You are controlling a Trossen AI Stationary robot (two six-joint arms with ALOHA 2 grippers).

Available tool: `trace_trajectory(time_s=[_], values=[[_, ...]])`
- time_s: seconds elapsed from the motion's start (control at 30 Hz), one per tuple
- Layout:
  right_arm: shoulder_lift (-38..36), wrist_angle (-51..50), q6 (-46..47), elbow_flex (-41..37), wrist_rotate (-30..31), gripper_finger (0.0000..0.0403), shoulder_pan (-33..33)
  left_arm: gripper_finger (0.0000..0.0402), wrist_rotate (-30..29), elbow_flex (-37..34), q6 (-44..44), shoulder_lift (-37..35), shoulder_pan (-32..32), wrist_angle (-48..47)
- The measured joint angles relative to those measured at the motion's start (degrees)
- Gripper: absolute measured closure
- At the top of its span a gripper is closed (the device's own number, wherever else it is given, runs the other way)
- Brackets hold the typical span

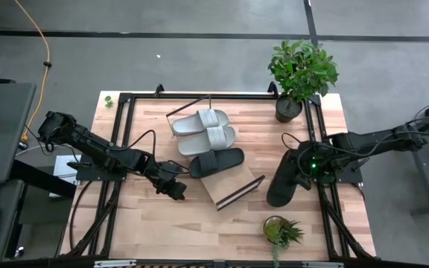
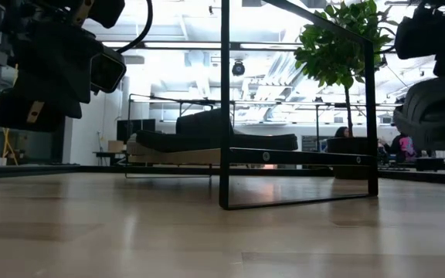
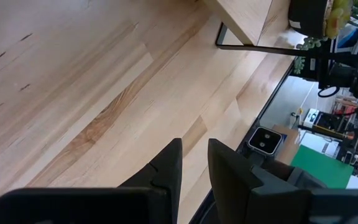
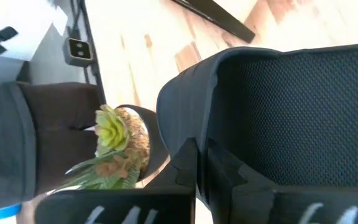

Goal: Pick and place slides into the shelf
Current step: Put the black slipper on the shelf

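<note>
- Nearest the front edge of the wooden surface (image 1: 162, 223) a small potted succulent (image 1: 280, 231) stands toward the right side; the right wrist view shows it too, just beside the held shoe.
- The right gripper (image 1: 287, 179) hangs above the right part of the surface, its fingers (image 4: 188, 163) pinched tight on the rim of a black slide (image 1: 283, 182); that slide hangs clear of the wood, long axis running front to back, and fills most of the right wrist view.
- The left gripper (image 1: 176, 190) hovers over the left-centre of the surface, carrying nothing; its fingers (image 3: 169, 168) stand narrowly apart with bare wood showing between them.
- The shelf (image 1: 233, 190) lies between the two grippers, a light-wood board set at an angle, with a thin black rod frame at its end that stands up large in the low view.
- The other black slide (image 1: 216, 161) rests on top of the shelf board, touching the grey pair.
- Behind it, two light grey slides (image 1: 205, 130) lie side by side, close together, toes pointing right.
- At the far right corner a tall leafy plant (image 1: 302, 71) stands in a dark pot.
- A black frame (image 1: 199, 95) runs round the edges of the surface.
</note>
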Motion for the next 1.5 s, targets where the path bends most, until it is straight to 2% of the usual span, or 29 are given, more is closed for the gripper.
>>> trace_trajectory(time_s=[0.23, 0.63, 1.0, 1.1, 1.33, 1.5], values=[[-3.66, 1.56, 3.95, 0.04, -2.28, 0.0403, 0.00, 0.0334, 0.00, 0.00, -0.02, -0.01, 0.00, 0.00], [-7.56, 18.16, 14.43, 0.07, -7.27, 0.0403, 0.02, 0.0334, 0.01, 0.00, -0.01, -0.01, 0.00, -0.02], [-7.59, 26.68, 17.60, 0.07, -7.24, 0.0403, 0.02, 0.0334, 0.02, 0.00, 0.46, -0.01, 0.00, -0.02], [-7.59, 29.67, 17.94, 0.07, -4.25, 0.0403, 0.04, 0.0334, 0.02, 0.01, 0.46, -0.01, 0.00, -0.02], [-6.09, 32.78, 21.60, 0.07, 8.61, 0.0403, 0.02, 0.0334, -0.01, 0.02, 0.46, -0.01, 0.00, -0.02], [-2.27, 39.96, 23.20, 0.07, 16.48, 0.0403, 0.04, 0.0334, -2.87, 0.02, 0.85, -0.01, 0.00, -0.02]])
